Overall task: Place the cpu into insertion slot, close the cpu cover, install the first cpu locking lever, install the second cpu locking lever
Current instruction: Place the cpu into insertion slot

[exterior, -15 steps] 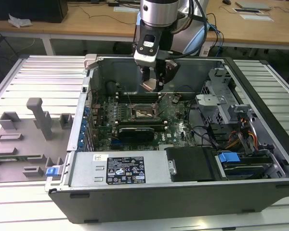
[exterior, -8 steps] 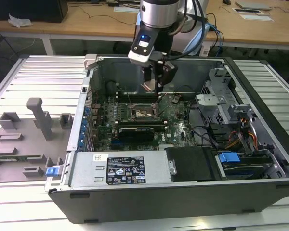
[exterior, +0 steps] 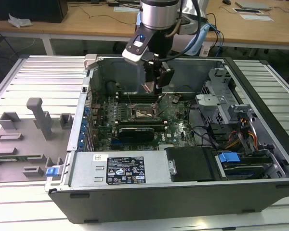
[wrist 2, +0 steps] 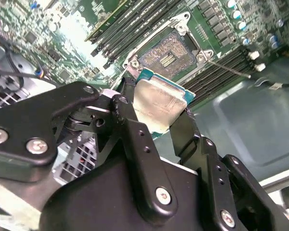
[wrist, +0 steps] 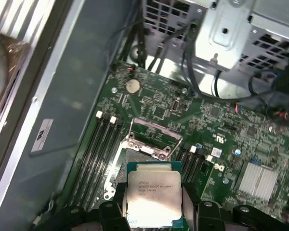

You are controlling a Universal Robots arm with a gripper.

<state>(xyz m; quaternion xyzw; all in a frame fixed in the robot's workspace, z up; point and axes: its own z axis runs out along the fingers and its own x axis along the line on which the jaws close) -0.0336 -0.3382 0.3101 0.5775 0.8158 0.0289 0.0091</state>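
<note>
Gripper: fingers pinching the cpu by opposite edges, silver top showing; cpu held aloft just short of the insertion slot, contacts bare; cpu cover swung open beyond; motherboard beneath.

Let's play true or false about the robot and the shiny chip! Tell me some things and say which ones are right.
The gripper is holding the cpu. True.
The cpu sits in the insertion slot. False: the slot's gold contacts are bare, and the chip is in the gripper above the board.
The cpu cover is shut over the slot. False: it is swung open.
The computer case lies open, showing its green board. True.
</note>
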